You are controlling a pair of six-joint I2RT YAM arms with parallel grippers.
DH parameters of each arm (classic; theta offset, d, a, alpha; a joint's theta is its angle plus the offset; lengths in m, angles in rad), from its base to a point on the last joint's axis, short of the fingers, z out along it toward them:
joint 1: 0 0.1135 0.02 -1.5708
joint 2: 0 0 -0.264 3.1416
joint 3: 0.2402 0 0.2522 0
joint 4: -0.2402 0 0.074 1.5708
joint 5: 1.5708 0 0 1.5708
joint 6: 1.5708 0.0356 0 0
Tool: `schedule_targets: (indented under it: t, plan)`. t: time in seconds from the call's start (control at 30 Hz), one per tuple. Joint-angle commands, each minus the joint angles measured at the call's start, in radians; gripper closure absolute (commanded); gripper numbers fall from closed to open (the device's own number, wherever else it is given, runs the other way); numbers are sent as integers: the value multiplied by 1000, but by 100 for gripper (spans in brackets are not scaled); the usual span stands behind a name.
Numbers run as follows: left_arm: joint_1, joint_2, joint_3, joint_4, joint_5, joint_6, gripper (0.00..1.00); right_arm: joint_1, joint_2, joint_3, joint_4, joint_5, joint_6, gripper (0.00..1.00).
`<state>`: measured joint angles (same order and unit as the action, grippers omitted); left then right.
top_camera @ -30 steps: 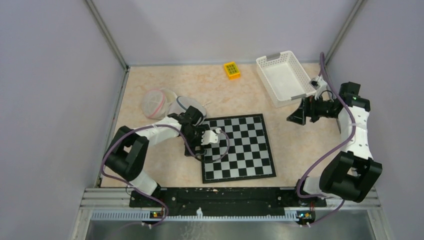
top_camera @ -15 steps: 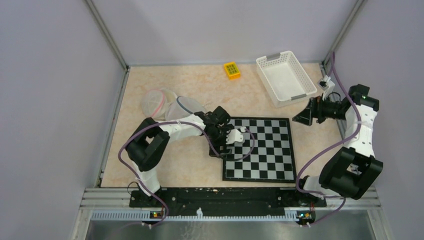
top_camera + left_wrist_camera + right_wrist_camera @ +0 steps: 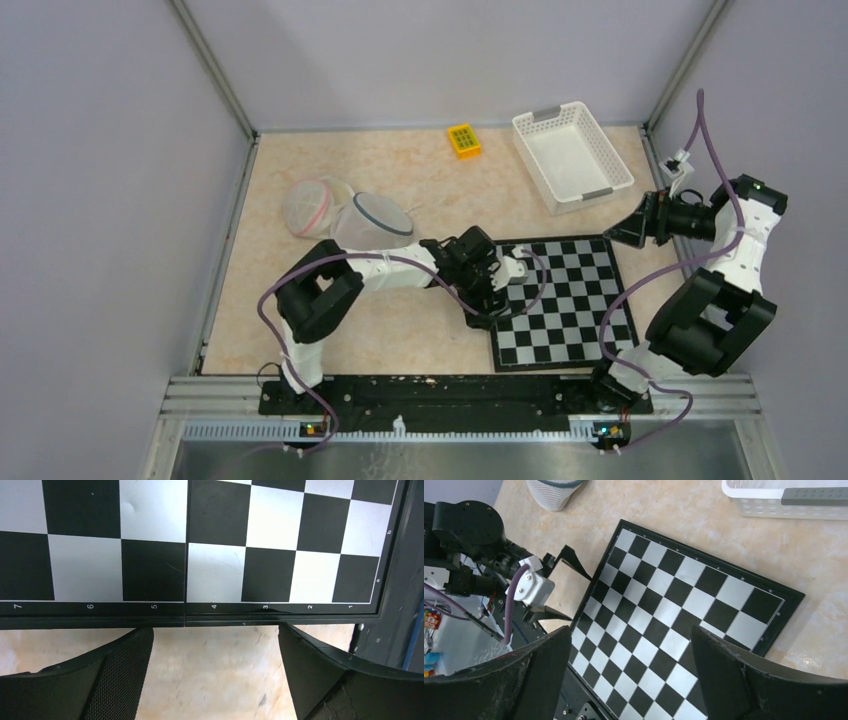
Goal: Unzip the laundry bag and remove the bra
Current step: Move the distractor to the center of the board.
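Observation:
The laundry bag (image 3: 370, 221) is a white mesh dome with a dark zip ring, lying at the back left of the table. Its edge also shows in the right wrist view (image 3: 555, 492). A paler mesh dome with a pink line (image 3: 308, 205) lies against it. The bra itself cannot be made out. My left gripper (image 3: 491, 296) is open and empty, far right of the bag, at the left edge of a chessboard (image 3: 560, 300). In its wrist view (image 3: 215, 650) only bare table lies between the fingers. My right gripper (image 3: 627, 232) is open and empty above the board's far right corner (image 3: 631, 675).
The chessboard (image 3: 210, 545) lies flat at the front right of the table, also in the right wrist view (image 3: 674, 615). A white basket (image 3: 572, 155) stands at the back right. A small yellow block (image 3: 463, 139) lies at the back centre.
My left gripper has moved right with the chessboard sliding ahead of it, away from the laundry bag. My right arm has drawn back to the right.

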<state>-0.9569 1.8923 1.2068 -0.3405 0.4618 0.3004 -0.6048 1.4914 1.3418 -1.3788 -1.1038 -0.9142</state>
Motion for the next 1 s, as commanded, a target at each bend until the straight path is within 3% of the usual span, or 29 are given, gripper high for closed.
schedule_targets:
  t: [0.0,0.47,0.73,0.97]
  plan:
    - [-40,98,48,66,25,-156,1,-13,13,55,-74,-45,-92,12]
    - [-40,286,416,-24,85,-134,1,3,17,44,42,-23,48,12]
    - [45,106,382,-173,143,-82,1,150,-50,-1,266,65,263,12]
    - [282,-95,355,-282,102,-40,1,379,-98,-12,436,178,437,12]
